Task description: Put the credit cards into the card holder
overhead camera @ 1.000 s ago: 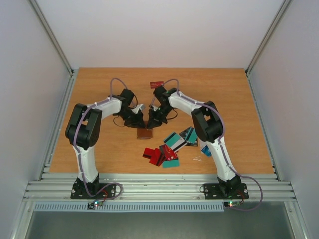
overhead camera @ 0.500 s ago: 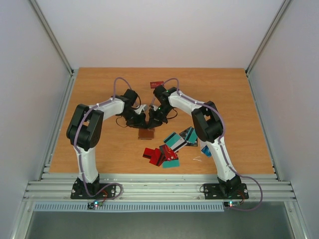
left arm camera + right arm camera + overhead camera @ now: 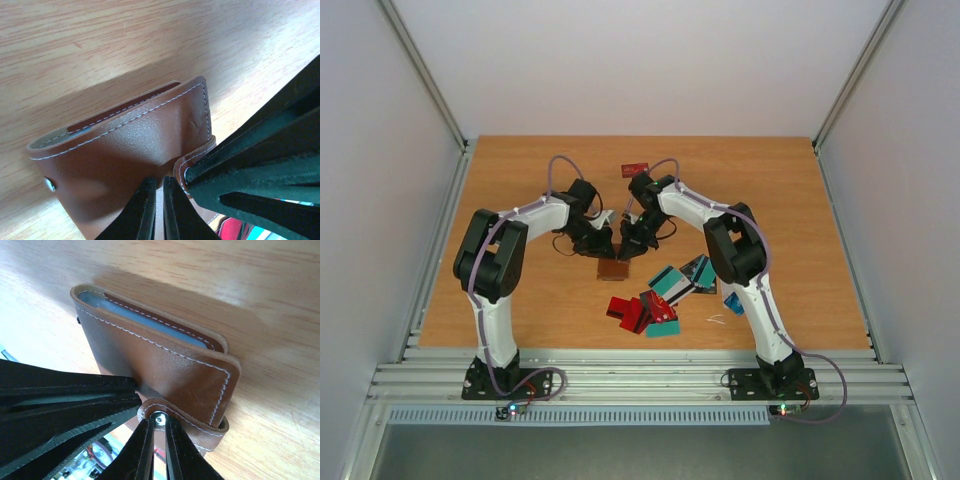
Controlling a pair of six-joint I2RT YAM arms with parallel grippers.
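Pinching the card holder (image 3: 612,268) mid-bench (image 3: 520,180) with my left pincer (image 3: 159,184) and right pincer (image 3: 159,429) both clamped on its leather, I am judging the job barely begun: what looks like one pale blue card (image 3: 140,315) is showing inside, while the credit cards (image 3: 650,305) are mostly lying loose nearby.

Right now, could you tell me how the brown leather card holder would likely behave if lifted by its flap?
The card holder would probably flex rather than stay rigid: its stitched flap curls where the right gripper pinches it. It looks thin and light, so a push would likely slide it across the wooden table.
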